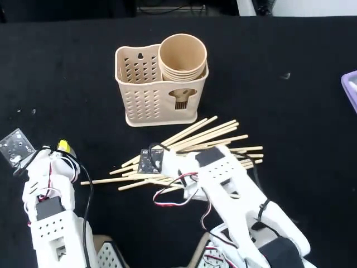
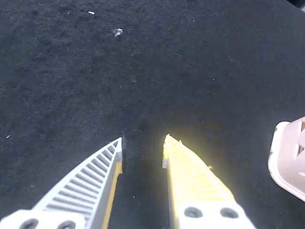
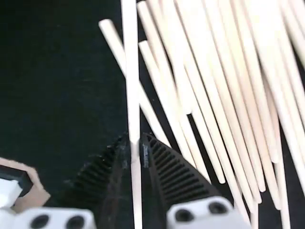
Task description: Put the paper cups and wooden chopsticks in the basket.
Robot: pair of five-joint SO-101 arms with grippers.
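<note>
Black cloth covers the tabletop (image 1: 290, 167). On the right gripper (image 3: 136, 143) the jaws are pressed on a single chopstick (image 3: 129, 71), taken partway along, with its long axis running straight out ahead of the jaws.

Beside it lies the loose fan of wooden chopsticks (image 1: 212, 137), near the middle of the tabletop. They lie mostly left to right, with the right ends turned a little to the far side.

I judge that each stick is light, stiff and smooth, so it may swing or slip. A hold closer to its middle seems safer.

On the far side stands the basket (image 1: 148, 103), with the paper cups (image 1: 182, 56) stacked in its right compartment.

At near left the left gripper (image 2: 143, 145) hangs over bare cloth, jaws spread, holding nothing.
</note>
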